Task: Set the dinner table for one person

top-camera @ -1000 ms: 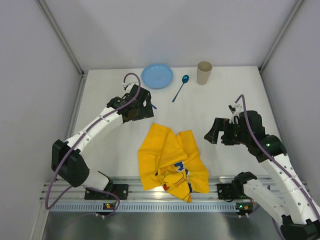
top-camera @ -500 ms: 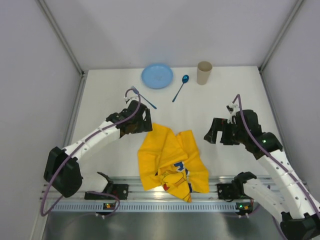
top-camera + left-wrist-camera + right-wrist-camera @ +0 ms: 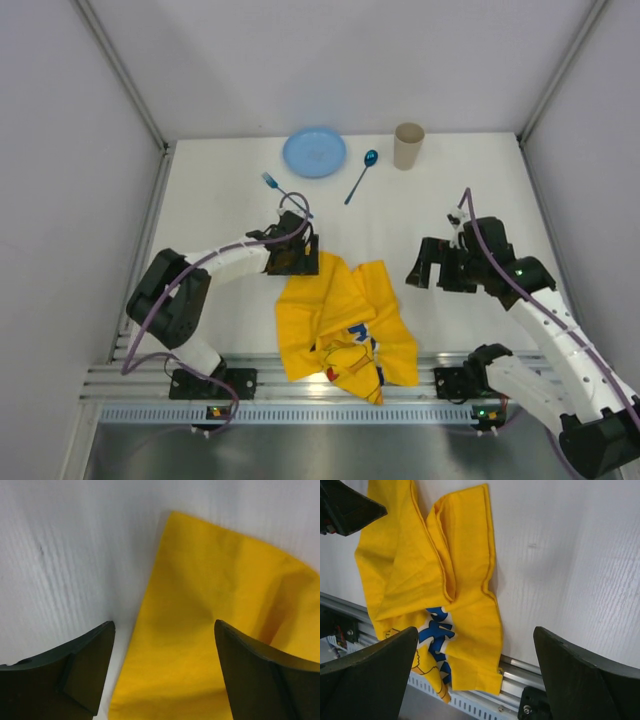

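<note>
The white dinner table (image 3: pixel 430 200) carries a crumpled yellow cloth mat (image 3: pixel 345 320) with a blue print near the front. A blue plate (image 3: pixel 314 152), a blue spoon (image 3: pixel 360 175), a beige cup (image 3: pixel 408 146) and a blue fork (image 3: pixel 284 194) lie along the back. My left gripper (image 3: pixel 300 262) is open and empty at the mat's top left corner. In the left wrist view it (image 3: pixel 162 630) straddles the edge of the mat (image 3: pixel 210 630). My right gripper (image 3: pixel 424 266) is open and empty beside the mat's right edge. In the right wrist view it (image 3: pixel 476 630) hangs above the mat (image 3: pixel 445 580).
A silver slotted rail (image 3: pixel 320 410) runs along the near edge with both arm bases on it; it also shows in the right wrist view (image 3: pixel 540 672). The mat's front corner overhangs it. Grey walls enclose the table on three sides.
My left gripper has moved from beside the fork, forward and right, to the mat's top left corner. The fork stays on the table. My right gripper has shifted slightly.
</note>
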Robot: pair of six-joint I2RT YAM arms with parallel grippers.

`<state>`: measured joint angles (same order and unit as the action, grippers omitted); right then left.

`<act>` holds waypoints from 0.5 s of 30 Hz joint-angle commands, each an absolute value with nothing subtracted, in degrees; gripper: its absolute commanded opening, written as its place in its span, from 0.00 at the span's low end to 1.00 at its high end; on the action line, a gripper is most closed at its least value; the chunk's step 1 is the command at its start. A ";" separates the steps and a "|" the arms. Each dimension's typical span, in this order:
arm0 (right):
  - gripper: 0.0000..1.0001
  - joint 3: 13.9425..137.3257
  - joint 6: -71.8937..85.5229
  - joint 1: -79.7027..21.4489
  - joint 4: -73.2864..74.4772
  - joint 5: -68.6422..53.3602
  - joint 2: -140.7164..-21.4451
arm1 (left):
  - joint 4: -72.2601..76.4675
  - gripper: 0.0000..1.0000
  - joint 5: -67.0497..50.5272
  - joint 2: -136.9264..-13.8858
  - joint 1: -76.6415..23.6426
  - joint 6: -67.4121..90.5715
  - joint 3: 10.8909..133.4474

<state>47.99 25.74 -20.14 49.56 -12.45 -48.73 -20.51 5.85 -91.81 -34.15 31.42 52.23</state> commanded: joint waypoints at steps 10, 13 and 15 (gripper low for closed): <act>1.00 48.17 24.26 -20.74 43.89 -14.67 -55.36 | -13.09 0.00 -1.94 -101.78 -33.40 29.53 55.81; 1.00 45.53 23.91 -20.74 36.42 -20.91 -61.86 | -15.37 0.00 -0.88 -99.59 -33.14 28.40 55.46; 1.00 45.09 24.17 -20.74 33.33 -21.53 -67.83 | -16.61 0.00 -0.79 -98.27 -32.87 27.51 55.28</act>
<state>46.46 24.86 -20.14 42.37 -17.12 -61.80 -12.47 -0.23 -99.77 -33.23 29.54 56.36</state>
